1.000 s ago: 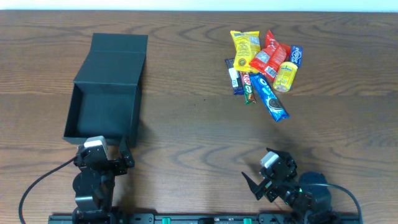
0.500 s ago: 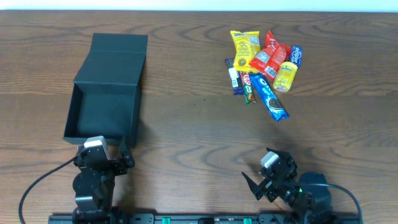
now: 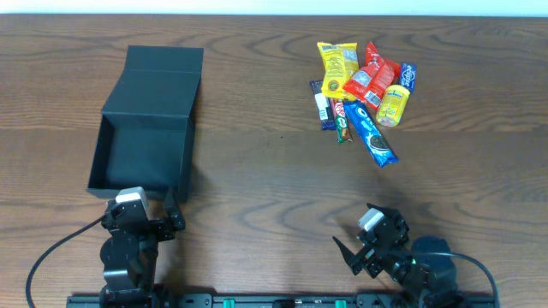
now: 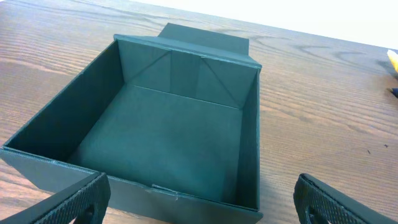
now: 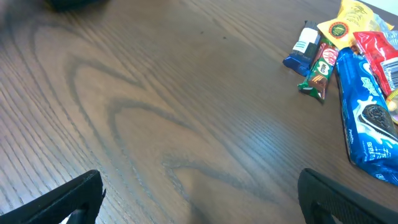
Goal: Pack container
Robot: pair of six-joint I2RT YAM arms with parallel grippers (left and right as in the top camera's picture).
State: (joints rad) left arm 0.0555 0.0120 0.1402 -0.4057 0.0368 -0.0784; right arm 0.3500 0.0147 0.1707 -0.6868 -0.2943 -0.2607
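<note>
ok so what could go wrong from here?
1. The snack packets lie overlapping in one pile. Grabbing one, such as the blue cookie packet, may drag its neighbours.
2. The container is empty, probably light, and sits right in front of the left gripper. A bump could shove it.
3. Pile and container sit on opposite sides, so each packet likely needs a long carry or handover.

- Ahead-right of the right gripper [image 5: 200, 208] I see a blue Oreo pack [image 5: 367, 127] on the wooden table [image 5: 155, 112].
- A green bar [image 5: 320, 68] lies just left of it.
- Farther out: a yellow packet [image 3: 337, 67], a red packet [image 3: 370, 79].
</note>
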